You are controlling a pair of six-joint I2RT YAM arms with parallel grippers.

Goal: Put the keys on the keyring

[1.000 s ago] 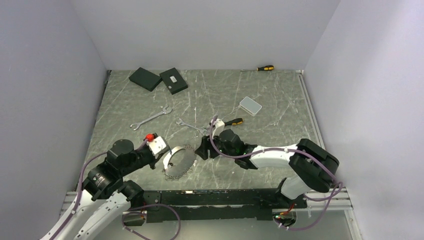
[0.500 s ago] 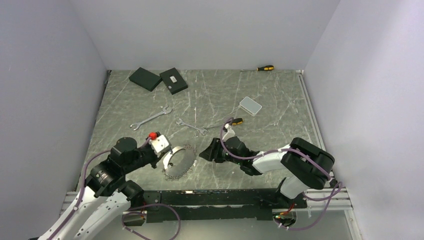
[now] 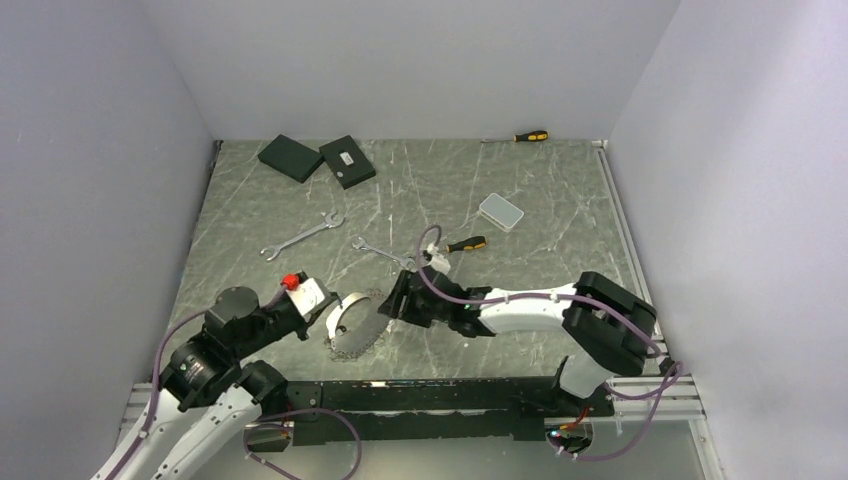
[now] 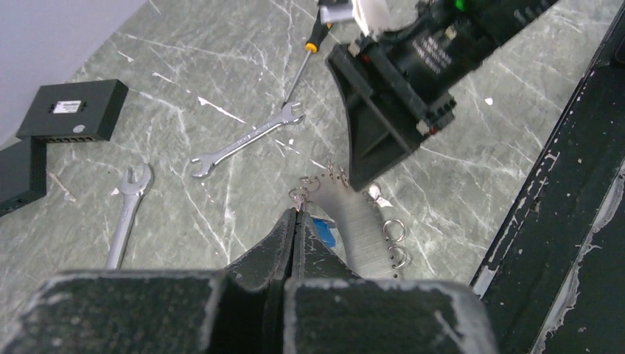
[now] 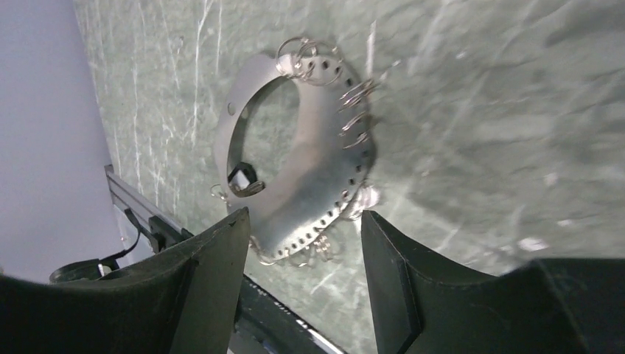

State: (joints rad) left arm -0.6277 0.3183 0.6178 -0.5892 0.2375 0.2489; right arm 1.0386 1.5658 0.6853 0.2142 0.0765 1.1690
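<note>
Just beside keyring (image 3: 366,313) rim — right pincer (image 3: 394,302)

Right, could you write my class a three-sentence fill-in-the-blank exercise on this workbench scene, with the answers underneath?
1. The left gripper is ___ on nothing.
2. The right gripper is ___, close to the keyring.
3. ___ keys lie on the table, neither on the keyring.
Missing words: shut; open; two.
</note>
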